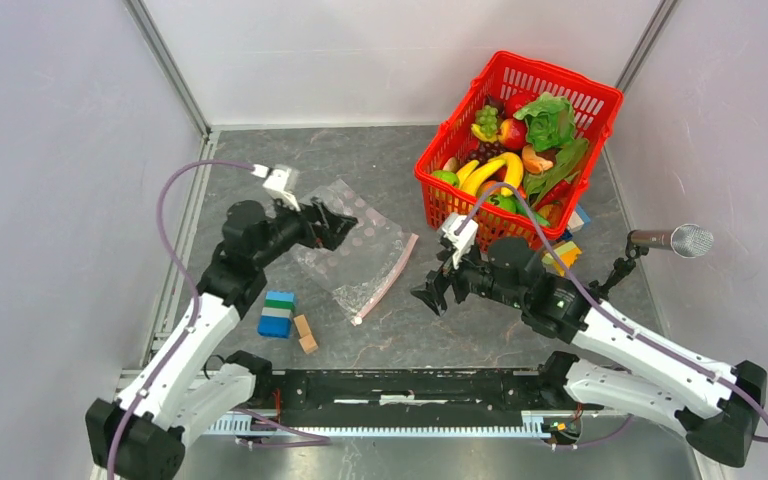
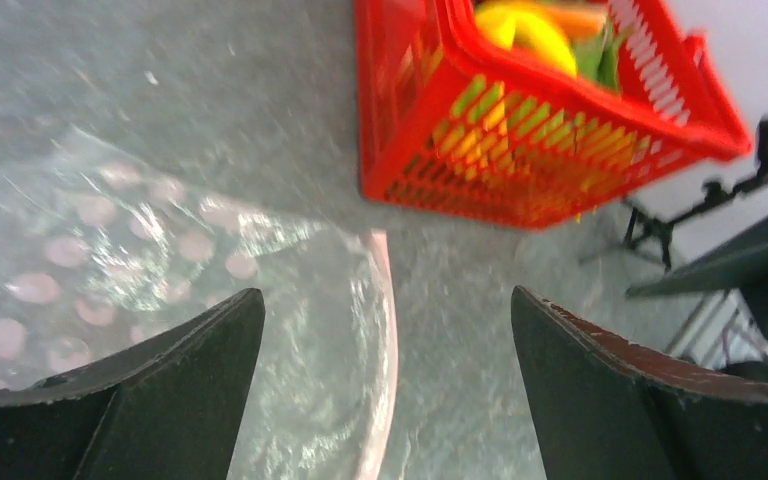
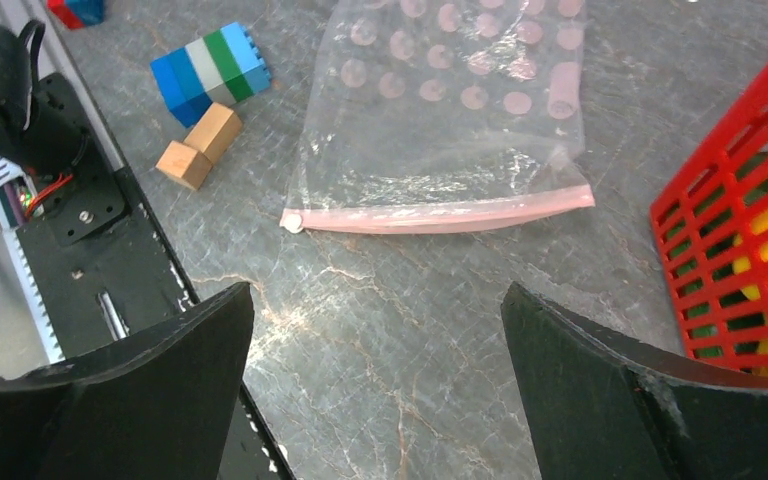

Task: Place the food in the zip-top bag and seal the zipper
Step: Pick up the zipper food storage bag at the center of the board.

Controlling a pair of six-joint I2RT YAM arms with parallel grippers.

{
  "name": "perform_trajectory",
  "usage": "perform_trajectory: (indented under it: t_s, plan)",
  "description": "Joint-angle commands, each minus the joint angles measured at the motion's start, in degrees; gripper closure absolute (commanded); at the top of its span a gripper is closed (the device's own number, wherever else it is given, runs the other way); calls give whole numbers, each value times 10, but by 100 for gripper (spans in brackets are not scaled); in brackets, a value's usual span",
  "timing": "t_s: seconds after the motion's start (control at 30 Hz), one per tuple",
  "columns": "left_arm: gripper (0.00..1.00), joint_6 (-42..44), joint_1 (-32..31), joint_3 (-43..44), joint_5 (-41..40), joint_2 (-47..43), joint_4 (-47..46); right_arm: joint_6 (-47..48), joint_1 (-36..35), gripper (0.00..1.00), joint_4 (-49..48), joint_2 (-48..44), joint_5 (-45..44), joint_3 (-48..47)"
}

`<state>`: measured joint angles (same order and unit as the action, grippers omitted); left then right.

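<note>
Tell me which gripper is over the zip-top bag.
The left gripper: open, it hovers above the dotted zip-top bag. The right gripper, also open, is off it, over the table past the pink zipper.

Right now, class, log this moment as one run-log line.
bag flat, empty | food in basket | left hand open over bag | right hand open

Red mesh basket point(image 1: 438, 203): upright at the far right of the grey marbled table point(image 1: 380, 150) I work on.
Striped building block point(image 1: 278, 314), blue, white and green: near left, on my side.
Two small wooden cubes point(image 1: 305, 334): touching each other, just beside the block.
Microphone point(image 1: 682, 240) on a small black stand: right edge, near the basket.
</note>
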<state>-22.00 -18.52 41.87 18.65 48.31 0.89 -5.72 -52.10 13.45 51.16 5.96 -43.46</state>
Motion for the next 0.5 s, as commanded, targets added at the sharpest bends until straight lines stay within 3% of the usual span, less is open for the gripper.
perform_trajectory:
  t_s: [0.0, 0.23, 0.47]
  plan:
    - [3, 60, -89, 22, 13, 43, 59, -42, -5, 2, -35, -53, -79, 16]
    - [9, 132, -265, 33, -247, 145, 141, -76, -5, 7, -67, -147, -177, 68]
    - [10, 159, -410, -2, -465, 204, 93, -105, -5, 13, -75, -170, -188, 93]
